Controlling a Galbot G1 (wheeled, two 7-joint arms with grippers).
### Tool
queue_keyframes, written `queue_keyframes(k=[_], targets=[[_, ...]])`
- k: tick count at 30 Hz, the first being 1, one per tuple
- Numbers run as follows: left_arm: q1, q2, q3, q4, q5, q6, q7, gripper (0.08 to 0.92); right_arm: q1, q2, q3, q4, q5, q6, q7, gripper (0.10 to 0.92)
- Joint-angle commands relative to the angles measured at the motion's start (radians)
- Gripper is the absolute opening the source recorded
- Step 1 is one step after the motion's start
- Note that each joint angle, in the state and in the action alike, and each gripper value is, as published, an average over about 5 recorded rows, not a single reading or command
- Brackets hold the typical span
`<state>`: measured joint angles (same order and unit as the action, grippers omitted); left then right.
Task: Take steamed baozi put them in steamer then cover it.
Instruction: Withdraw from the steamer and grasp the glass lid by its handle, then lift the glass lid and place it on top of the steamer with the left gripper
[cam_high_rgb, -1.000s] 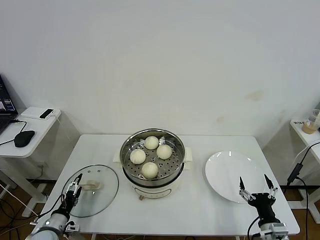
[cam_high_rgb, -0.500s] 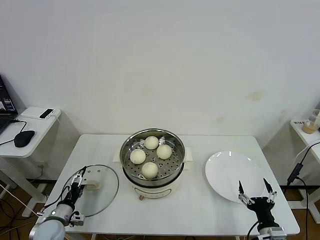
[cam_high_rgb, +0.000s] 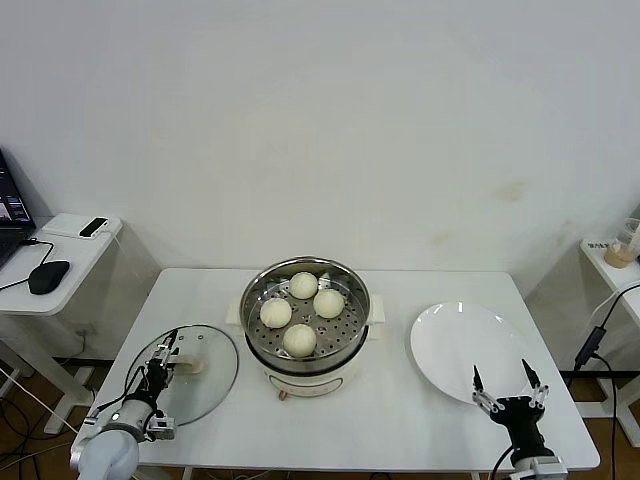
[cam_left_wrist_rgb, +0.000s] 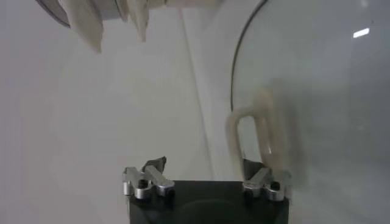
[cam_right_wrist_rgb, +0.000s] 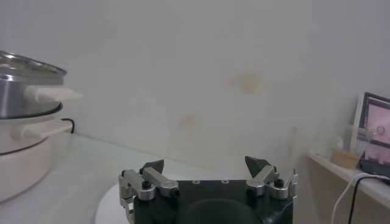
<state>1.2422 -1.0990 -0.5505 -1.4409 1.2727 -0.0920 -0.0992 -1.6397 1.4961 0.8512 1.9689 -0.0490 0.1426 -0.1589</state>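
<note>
Covering comes next: my left end effector (cam_high_rgb: 166, 352), fingers apart astride the cover (cam_high_rgb: 190, 372) handle at lower left, must clamp.

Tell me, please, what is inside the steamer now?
Inside the steamer, four steamed baozi sit on a perforated steel tray. The tray hides whatever lies below it. The cover lies on the table beside the steamer.
</note>
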Motion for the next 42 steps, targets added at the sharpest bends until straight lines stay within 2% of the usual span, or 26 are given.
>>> queue_keyframes(k=[1, 8, 14, 17, 21, 26, 34, 38, 42], targets=[[-0.022, -0.009, 0.005, 0.032, -0.054, -0.014, -0.014, 0.567, -0.002, 0.0, -0.003, 0.0, -0.009, 0.0, -0.001, 0.823], [0.0, -0.017, -0.012, 0.011, -0.086, -0.03, -0.042, 0.36, 0.001, -0.004, -0.005, 0.001, -0.009, -0.002, -0.002, 0.823], [0.05, -0.015, -0.041, -0.057, -0.132, -0.027, -0.087, 0.191, 0.0, -0.009, -0.01, 0.007, -0.01, -0.002, -0.003, 0.823], [0.088, -0.008, -0.063, -0.111, -0.152, -0.014, -0.11, 0.143, 0.0, -0.012, -0.014, 0.006, -0.013, 0.0, -0.004, 0.823], [0.134, 0.01, -0.101, -0.189, -0.154, 0.017, -0.113, 0.138, -0.004, -0.016, -0.019, 0.005, -0.016, 0.003, -0.004, 0.823], [0.166, 0.059, -0.161, -0.282, -0.145, 0.035, -0.047, 0.138, -0.006, -0.023, -0.025, 0.003, -0.017, 0.006, -0.005, 0.823], [0.142, 0.163, -0.232, -0.351, -0.201, 0.048, 0.039, 0.138, -0.009, -0.031, -0.035, 0.001, -0.024, 0.006, -0.009, 0.823], [0.122, 0.208, -0.224, -0.399, -0.245, 0.076, 0.084, 0.138, -0.016, -0.031, -0.037, 0.006, -0.03, 0.006, -0.011, 0.823], [0.11, 0.256, -0.152, -0.478, -0.375, 0.148, 0.146, 0.138, -0.023, -0.025, -0.034, 0.009, -0.037, 0.007, -0.013, 0.823]])
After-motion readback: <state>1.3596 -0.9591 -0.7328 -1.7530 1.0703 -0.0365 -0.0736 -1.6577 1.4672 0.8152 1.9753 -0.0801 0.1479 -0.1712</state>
